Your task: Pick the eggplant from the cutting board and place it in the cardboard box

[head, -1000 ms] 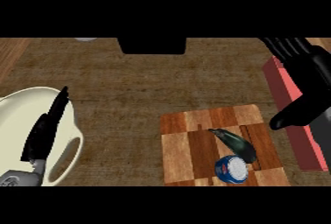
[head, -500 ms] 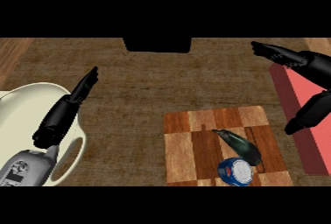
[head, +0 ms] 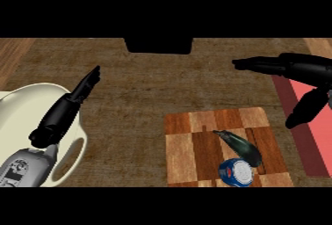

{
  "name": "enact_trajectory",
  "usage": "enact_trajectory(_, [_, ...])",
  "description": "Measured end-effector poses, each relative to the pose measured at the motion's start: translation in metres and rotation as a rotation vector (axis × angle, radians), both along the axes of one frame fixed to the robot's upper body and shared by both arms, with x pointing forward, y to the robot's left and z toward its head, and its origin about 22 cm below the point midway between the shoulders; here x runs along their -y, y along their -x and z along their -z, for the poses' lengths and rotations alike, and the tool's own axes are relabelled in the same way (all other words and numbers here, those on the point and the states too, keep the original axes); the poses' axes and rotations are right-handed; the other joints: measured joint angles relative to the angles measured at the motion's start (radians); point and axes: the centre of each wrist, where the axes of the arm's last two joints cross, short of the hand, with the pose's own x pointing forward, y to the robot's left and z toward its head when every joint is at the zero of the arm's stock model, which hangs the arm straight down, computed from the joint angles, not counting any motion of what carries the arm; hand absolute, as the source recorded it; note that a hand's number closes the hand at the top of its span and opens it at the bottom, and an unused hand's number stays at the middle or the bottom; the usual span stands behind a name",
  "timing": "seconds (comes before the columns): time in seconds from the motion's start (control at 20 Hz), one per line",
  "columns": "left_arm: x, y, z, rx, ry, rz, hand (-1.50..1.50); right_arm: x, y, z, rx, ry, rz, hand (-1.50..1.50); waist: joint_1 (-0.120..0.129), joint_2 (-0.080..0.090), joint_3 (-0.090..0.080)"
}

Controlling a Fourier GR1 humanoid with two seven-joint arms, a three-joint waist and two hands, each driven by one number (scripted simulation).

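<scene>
Above the far right of the counter [head: 130,88], the robot's right hand [head: 292,68] is hovering with its fingers stretched out straight toward the middle of the scene and its thumb hanging down, holding nothing. Over the last second it has been swinging its fingers left and down, toward the cutting board's side: it was already high over the red box, and its fingers are now further left and a little lower in the view, up near the far end of the red box [head: 311,127]. That is reading as a repositioning rather than a grasp, so the pick itself is not yet begun.

The eggplant [head: 239,146] is lying untouched on the wooden board, dark and slim, its stem end pointing toward the board's middle and its fat end touching a small round blue-rimmed tin [head: 236,172] near the board's front edge. It is lying well apart from the right hand, nearer the robot and to the left of it, with the thumb hanging between the board's far right corner and the box.

On the other side, the left hand [head: 65,112] is lifting, fingers straight and angled up over the cream bowl [head: 26,105], empty. The box along the right edge is waiting to receive the vegetable.
</scene>
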Motion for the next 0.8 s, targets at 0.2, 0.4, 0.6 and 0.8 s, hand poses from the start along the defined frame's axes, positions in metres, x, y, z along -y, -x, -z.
enact_trajectory(0.2, [-0.006,-0.002,0.000,-0.010,-0.005,-0.010,0.00,-0.028,0.005,-0.005,0.037,0.180,-0.097,-1.50,-0.011,-0.005,-0.001])
enact_trajectory(0.4, [-0.009,-0.005,-0.005,-0.007,-0.002,-0.026,0.00,-0.053,0.014,-0.001,0.071,0.318,-0.174,-1.50,-0.025,-0.009,-0.002])
enact_trajectory(0.6, [-0.013,-0.006,-0.001,-0.011,0.001,-0.041,0.00,-0.070,0.031,0.004,0.092,0.414,-0.223,-1.50,-0.040,-0.012,-0.002])
enact_trajectory(0.8, [-0.012,-0.002,0.005,-0.015,0.002,-0.039,0.00,-0.078,0.044,0.017,0.073,0.490,-0.228,-1.50,-0.043,-0.013,-0.002])
